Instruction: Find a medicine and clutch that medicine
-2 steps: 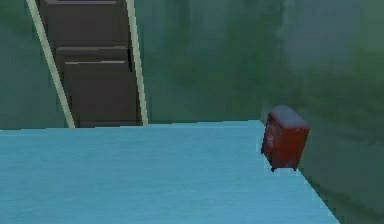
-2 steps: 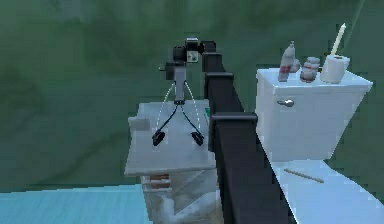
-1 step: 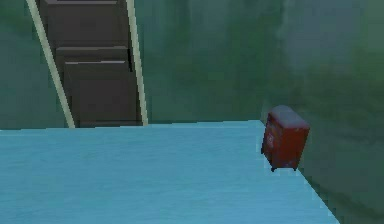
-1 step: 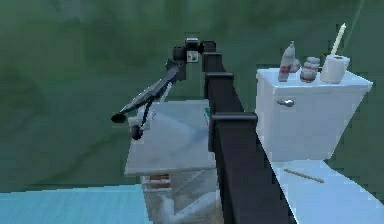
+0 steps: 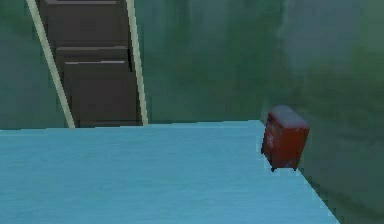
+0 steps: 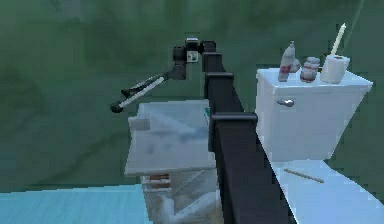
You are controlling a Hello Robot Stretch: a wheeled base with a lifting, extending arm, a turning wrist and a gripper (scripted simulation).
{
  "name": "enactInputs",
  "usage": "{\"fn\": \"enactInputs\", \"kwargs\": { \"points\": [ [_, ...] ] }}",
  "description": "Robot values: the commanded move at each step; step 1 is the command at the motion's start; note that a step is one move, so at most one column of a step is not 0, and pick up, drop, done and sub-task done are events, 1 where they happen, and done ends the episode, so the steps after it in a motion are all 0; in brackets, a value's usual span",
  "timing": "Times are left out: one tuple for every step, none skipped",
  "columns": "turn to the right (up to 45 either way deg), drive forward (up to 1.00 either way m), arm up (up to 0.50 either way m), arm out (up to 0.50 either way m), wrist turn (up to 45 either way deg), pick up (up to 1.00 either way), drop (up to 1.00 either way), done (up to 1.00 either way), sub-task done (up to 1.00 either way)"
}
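ME: Closest in, my arm [image 6: 240, 160], a dark bar running up from the bottom edge of the arm side view. At its end is the gripper [image 6: 118, 104], fingers [image 6: 140, 88] slanting down toward the view's left, near a pale grey cabinet [image 6: 165, 140]. Whether I'm over it, I can't say.

BOOTH: Anything in hand?

ME: Nothing. There's only bare green wall behind the fingertips. How wide the fingers stand, I can't tell.

BOOTH: And the medicine?

ME: Best bet is the toilet tank [image 6: 300, 120], right of the arm. On its lid stand a small bottle [image 6: 290, 62], a squat jar [image 6: 311, 68], a paper roll [image 6: 336, 68] and a thin stick [image 6: 340, 38] (the lid serves as a bathroom shelf, so pills could well be parked there). Bottle or jar could be it; both are too small to call.

BOOTH: Why's the hand out there, then?

ME: My guess is it's raised to about lid height to clear the cabinet. But it sits on the far side of the arm, well apart from the bottle. I'd want the base shifted before reaching.

BOOTH: Ahead?

ME: Blue floor [image 5: 130, 180], a dark door [image 5: 95, 60], and a red box [image 5: 285, 138] by the wall.
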Motion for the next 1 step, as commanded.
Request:
{"fn": "enactInputs", "kwargs": {
  "points": [
    [0.0,0.0,0.0,0.0,45.0,0.0,0.0,0.0,0.0]
  ]
}}
